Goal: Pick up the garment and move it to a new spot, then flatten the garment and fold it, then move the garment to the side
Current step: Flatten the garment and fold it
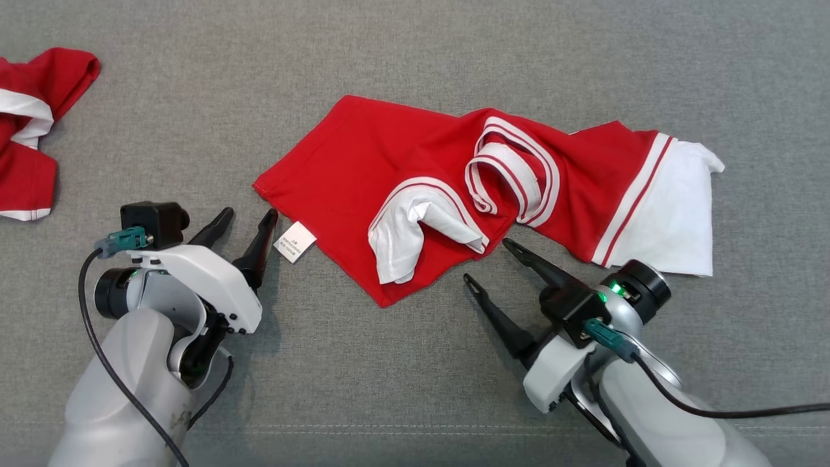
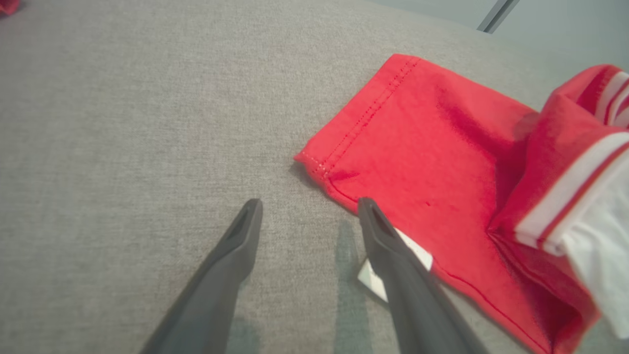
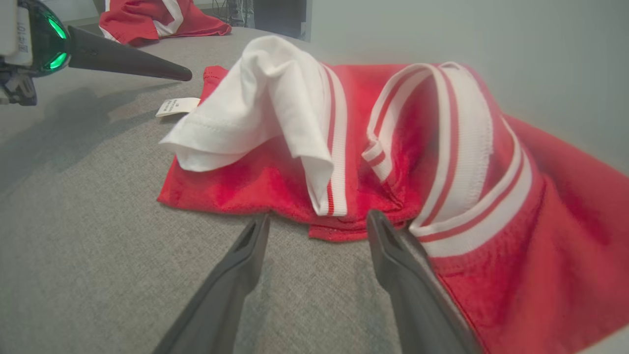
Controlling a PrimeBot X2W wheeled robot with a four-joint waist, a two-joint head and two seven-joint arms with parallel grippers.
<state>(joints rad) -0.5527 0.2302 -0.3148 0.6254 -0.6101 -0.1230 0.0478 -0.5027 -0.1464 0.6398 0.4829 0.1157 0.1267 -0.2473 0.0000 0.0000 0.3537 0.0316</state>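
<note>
A red garment (image 1: 389,162) with white sleeves and striped trim lies crumpled across the middle of the grey surface (image 1: 415,52), its white care label (image 1: 295,241) sticking out at the lower left corner. My left gripper (image 1: 249,214) stands open beside that corner, one finger over the label in the left wrist view (image 2: 309,204), nothing between its fingers. My right gripper (image 1: 486,259) is open just below the garment's near edge, beside the folded white sleeve (image 1: 402,240). In the right wrist view (image 3: 317,219) its fingers point at the hem (image 3: 339,231) below the striped collar (image 3: 462,147).
Another red and white garment (image 1: 26,130) lies bunched at the far left edge of the surface, also in the right wrist view as a heap (image 3: 157,19) behind the left gripper's finger (image 3: 128,61). A seam in the grey fabric (image 1: 389,431) runs along the front.
</note>
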